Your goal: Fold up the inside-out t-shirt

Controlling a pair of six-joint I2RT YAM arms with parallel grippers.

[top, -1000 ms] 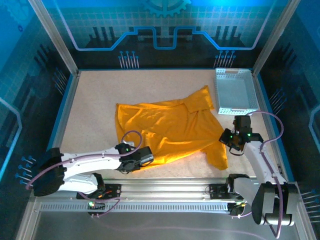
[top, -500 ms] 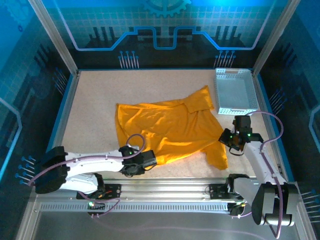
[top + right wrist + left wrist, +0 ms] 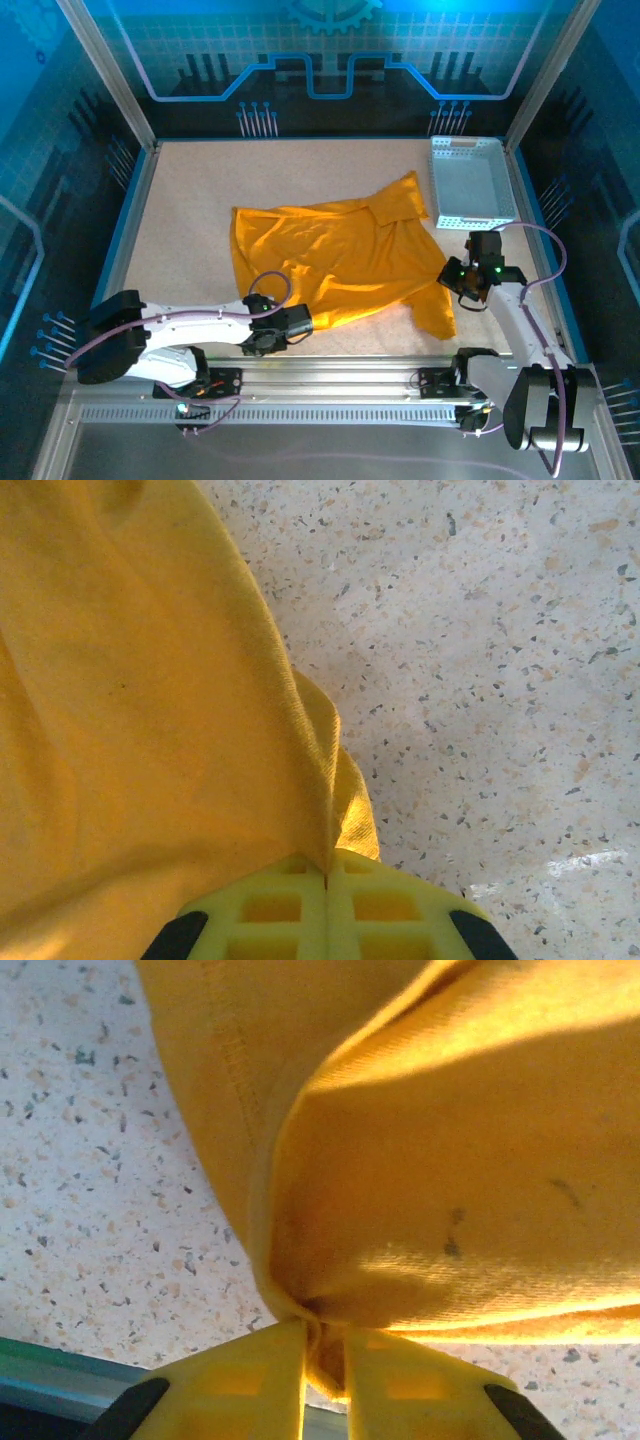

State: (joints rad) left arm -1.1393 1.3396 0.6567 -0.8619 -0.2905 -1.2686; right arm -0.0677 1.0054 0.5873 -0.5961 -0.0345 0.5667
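Note:
The orange-yellow inside-out t-shirt (image 3: pixel 340 255) lies spread and rumpled across the middle of the speckled table. At the shirt's near edge, my left gripper (image 3: pixel 300 320) is shut on a bunched fold of the cloth (image 3: pixel 440 1190), which is pinched between its yellow fingers (image 3: pixel 250 1380). My right gripper (image 3: pixel 452 278) is shut on the shirt's right edge (image 3: pixel 150 700), with a thin pleat of cloth squeezed between its closed yellow fingers (image 3: pixel 280 905).
A pale perforated plastic basket (image 3: pixel 470 182) stands at the back right, close to the shirt's far corner. A metal rail (image 3: pixel 330 375) runs along the near table edge. Bare speckled tabletop (image 3: pixel 190 200) lies left of the shirt.
My left gripper slid right along the shirt's near edge and closed on a fold of cloth. The right arm and the rest of the shirt stayed still.

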